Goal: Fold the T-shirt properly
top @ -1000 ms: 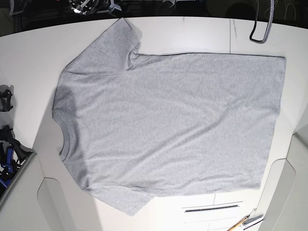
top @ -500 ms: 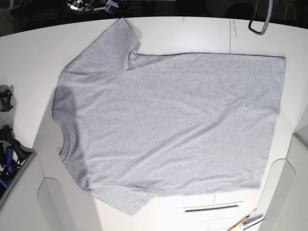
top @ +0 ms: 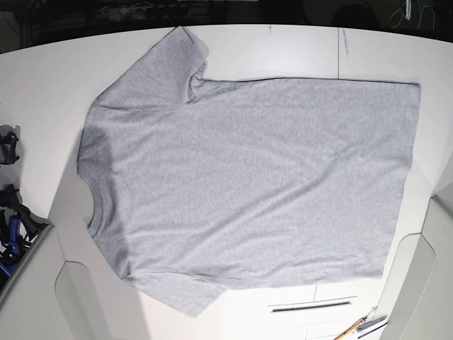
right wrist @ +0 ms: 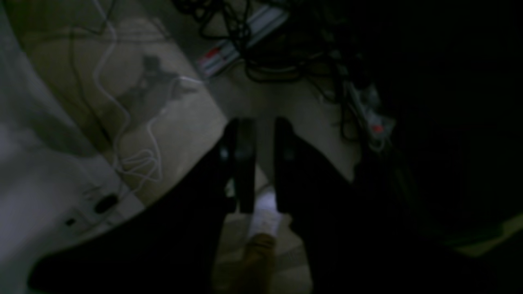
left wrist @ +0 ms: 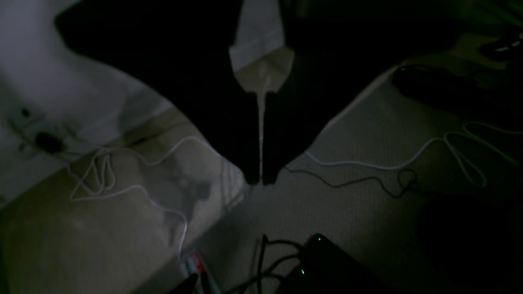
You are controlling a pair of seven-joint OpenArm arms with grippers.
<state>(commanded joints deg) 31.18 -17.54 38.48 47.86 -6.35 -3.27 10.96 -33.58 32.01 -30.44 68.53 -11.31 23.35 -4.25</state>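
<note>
The T-shirt (top: 248, 184) lies spread flat on the white table (top: 283, 49), plain grey side up. Its neck is at the left and its hem at the right, with one sleeve toward the far edge and one toward the near edge. Neither gripper shows in the base view. In the left wrist view my left gripper (left wrist: 260, 179) hangs over a dim floor with its fingers pressed together and nothing between them. In the right wrist view my right gripper (right wrist: 263, 122) also hangs over the floor, with a narrow gap between its fingers and nothing in it. Neither wrist view shows the shirt.
Cables (left wrist: 367, 165) and a black box (left wrist: 327, 261) lie on the floor under the left gripper. A tangle of wires and a power strip (right wrist: 367, 110) lie under the right one. A pencil and tool (top: 361, 327) rest at the table's near right; dark blue gear (top: 10, 227) sits at the left edge.
The arm parts and the cable loop that showed along the far edge of the base view have drawn back out of sight. The shirt has not moved.
</note>
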